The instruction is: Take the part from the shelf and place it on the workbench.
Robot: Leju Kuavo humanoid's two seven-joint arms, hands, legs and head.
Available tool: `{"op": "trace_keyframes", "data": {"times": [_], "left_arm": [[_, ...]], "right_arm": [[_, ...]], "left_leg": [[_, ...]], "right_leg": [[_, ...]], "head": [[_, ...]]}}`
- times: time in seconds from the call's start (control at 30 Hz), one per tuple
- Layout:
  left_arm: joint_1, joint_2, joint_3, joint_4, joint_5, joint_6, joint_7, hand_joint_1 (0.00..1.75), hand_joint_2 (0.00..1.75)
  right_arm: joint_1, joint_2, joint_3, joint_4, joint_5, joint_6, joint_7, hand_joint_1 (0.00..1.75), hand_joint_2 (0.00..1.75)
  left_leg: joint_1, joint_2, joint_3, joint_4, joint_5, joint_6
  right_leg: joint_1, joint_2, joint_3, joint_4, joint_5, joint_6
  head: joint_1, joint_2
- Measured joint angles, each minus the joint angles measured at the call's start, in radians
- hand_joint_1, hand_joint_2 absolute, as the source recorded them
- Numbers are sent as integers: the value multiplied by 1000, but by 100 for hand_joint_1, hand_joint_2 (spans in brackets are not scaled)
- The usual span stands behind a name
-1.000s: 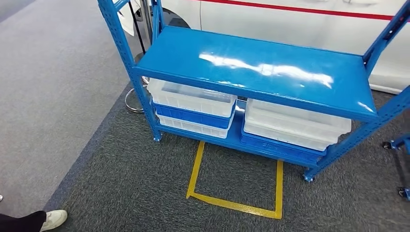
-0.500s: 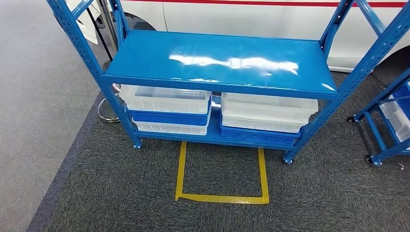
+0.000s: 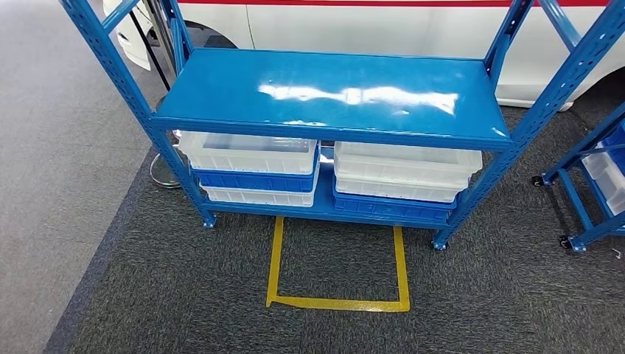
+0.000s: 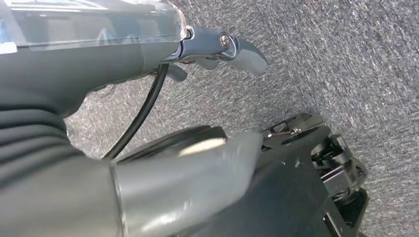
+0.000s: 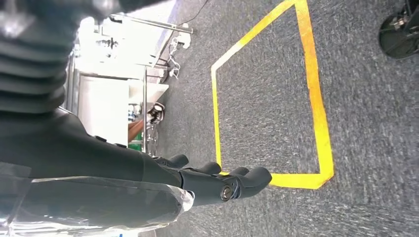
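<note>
The blue shelf (image 3: 332, 92) is seen straight ahead, with a bare shiny top board; no part can be seen on it, so where the part lies cannot be told; it may be hidden in the white bins (image 3: 250, 151) stacked with blue bins (image 3: 254, 179) on the bottom board. The left hand (image 4: 217, 47) is hung by the floor with nothing held and its fingers loosely stretched; the right hand (image 5: 222, 182) is also hung low, bare and loosely stretched, above the yellow tape square (image 3: 337, 262). A wrong bin could be reached into, since the part is hidden; the top board could be bumped, because the bins are tucked under it. A white car (image 3: 368, 26) is parked behind, and a blue cart (image 3: 589, 192) is stood nearby.
</note>
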Motion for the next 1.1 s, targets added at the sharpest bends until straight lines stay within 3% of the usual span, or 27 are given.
{"op": "trace_keyframes", "data": {"times": [0.1,0.3,0.43,1.1], "left_arm": [[0,0,5,0,6,-2,12,0,175],[5,8,15,-2,-1,27,140,0,175],[21,28,13,-16,56,15,140,0,0],[135,131,-57,-148,435,-88,75,0,0]], "right_arm": [[0,0,-1,0,3,6,-5,0,175],[4,-3,2,-3,-5,24,-12,0,175],[22,-18,44,-20,-69,43,-49,0,175],[138,-119,357,-150,-446,196,-291,0,175]], "left_leg": [[-1,0,0,0,0,-1],[-3,0,0,1,-1,-2],[-3,0,0,2,-2,-2],[-3,0,0,3,-3,-2]], "right_leg": [[0,0,0,0,0,0],[0,0,1,0,0,0],[0,0,2,0,0,1],[0,0,2,0,0,1]], "head": [[0,0],[0,0],[0,0],[0,0]]}}
